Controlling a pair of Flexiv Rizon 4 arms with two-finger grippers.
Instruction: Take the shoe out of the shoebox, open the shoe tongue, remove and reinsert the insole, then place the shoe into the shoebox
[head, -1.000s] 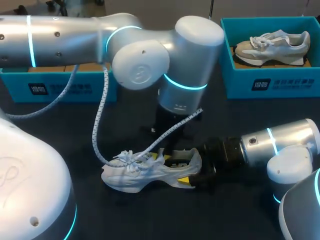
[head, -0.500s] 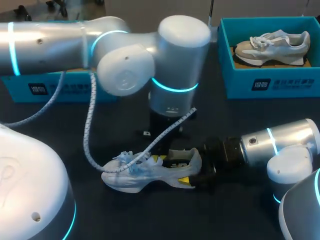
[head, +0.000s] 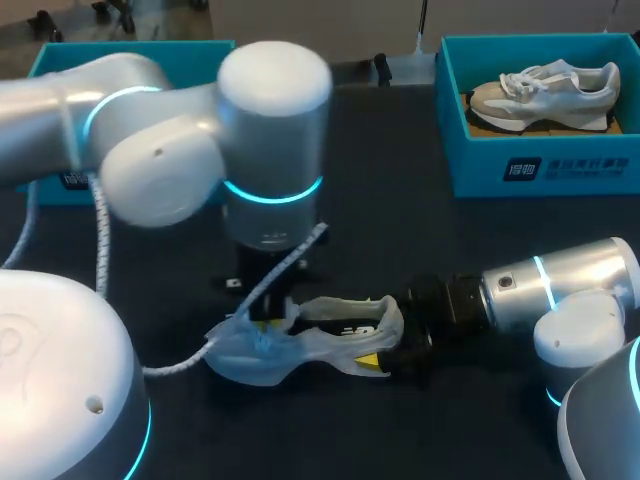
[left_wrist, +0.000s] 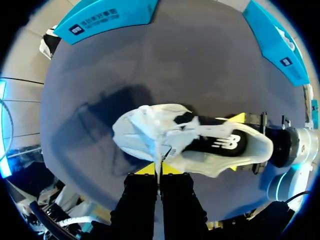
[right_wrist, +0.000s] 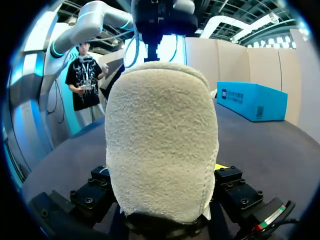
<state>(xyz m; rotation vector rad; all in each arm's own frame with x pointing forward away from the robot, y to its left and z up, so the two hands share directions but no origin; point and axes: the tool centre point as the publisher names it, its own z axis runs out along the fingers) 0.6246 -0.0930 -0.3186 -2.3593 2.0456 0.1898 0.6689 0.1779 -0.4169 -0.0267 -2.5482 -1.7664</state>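
1. Head view shows the white shoe (head: 320, 335) lying on the dark table (head: 420, 240), stretched between your two pincers.
2. Your right pincer (left_wrist: 240, 143) is clamped on the heel (right_wrist: 160, 140), one yellow tip on each side.
3. Your left pincer (left_wrist: 159, 172) has its fingers pressed together on a thin white strip from the front of the shoe. You cannot tell whether it is lace or tongue edge.
4. Expect the shoe to be light, with a soft upper that folds and drags rather than holding its shape. The sole and heel counter look like the only stiff parts.
5. Keep the heel as your anchor. A thin strip may slip or simply stretch, so take the tongue itself, low and broad.
6. The dark insole (left_wrist: 220, 145) ahead of the left pincer looks thin and floppy, so pinch its heel-end edge.
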